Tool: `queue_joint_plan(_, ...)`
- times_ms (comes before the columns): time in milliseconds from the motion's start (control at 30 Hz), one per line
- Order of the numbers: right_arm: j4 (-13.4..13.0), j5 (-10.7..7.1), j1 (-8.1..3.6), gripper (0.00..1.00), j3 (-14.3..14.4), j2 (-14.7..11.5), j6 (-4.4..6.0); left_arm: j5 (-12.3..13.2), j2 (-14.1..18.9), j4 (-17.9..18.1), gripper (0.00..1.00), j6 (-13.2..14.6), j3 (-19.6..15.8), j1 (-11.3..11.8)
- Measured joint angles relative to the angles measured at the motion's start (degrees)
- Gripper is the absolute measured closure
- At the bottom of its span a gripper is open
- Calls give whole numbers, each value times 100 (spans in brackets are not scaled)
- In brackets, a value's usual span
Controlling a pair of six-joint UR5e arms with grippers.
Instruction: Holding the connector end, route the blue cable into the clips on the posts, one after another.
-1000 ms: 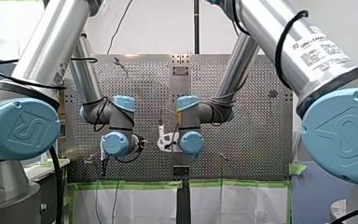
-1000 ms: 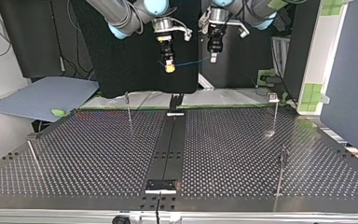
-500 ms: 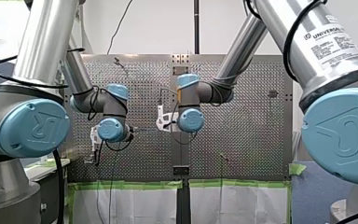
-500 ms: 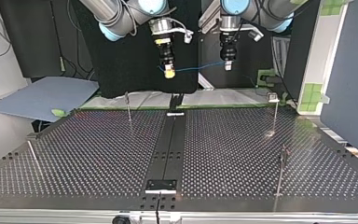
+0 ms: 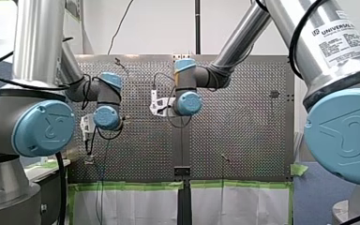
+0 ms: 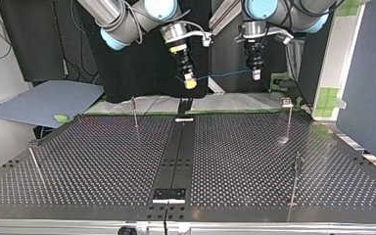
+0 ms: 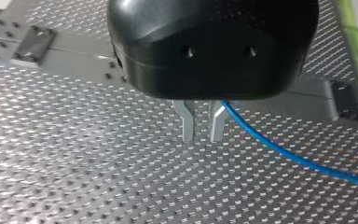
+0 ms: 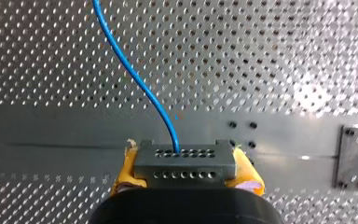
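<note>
In the right wrist view my right gripper (image 8: 185, 158) is shut on a grey connector block (image 8: 185, 164), held between its yellow pads (image 8: 127, 163). The blue cable (image 8: 135, 74) leaves the block and runs ahead over the perforated table. In the top view this gripper (image 6: 190, 83) hangs above the table's far edge, and the cable (image 6: 223, 75) spans to my left gripper (image 6: 256, 74). In the left wrist view the metal fingers (image 7: 185, 122) of my left gripper (image 7: 201, 139) stand close together. The cable (image 7: 279, 149) comes out beside them and trails off to one side.
Thin posts with clips stand on the table (image 6: 103, 166): one at the far left (image 6: 135, 111), one at the far right (image 6: 289, 117), one at the near right (image 6: 296, 178), one leaning at the near left (image 6: 34, 159). A dark strip (image 6: 178, 152) runs down the middle.
In the top view both grippers have moved right and a little lower. My left gripper has moved further, so the cable stretch between them is longer.
</note>
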Motion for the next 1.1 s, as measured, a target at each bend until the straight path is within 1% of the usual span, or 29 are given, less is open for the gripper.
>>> queue_joint_plan(167, 72, -79, 6, 100, -134, -1, 5, -7, 287, -248, 81, -33, 225, 82)
queue_joint_plan(400, 204, -144, 7, 100, -336, -4, 21, 13, 705, -661, 81, -325, 621, 196)
queue_joint_plan(600, 349, -191, 6, 100, -594, -5, 14, 12, 979, -966, 81, -371, 883, 290)
queue_joint_plan(667, 388, -198, 5, 100, -689, -6, 24, 7, 1025, -1060, 81, -356, 932, 319)
queue_joint_plan(800, 492, -214, 10, 100, -895, -7, 11, 13, 1104, -1268, 81, -333, 1020, 383)
queue_joint_plan(1100, 904, -242, 79, 100, -1397, -13, -6, 96, 1245, -1639, 81, -332, 1279, 451)
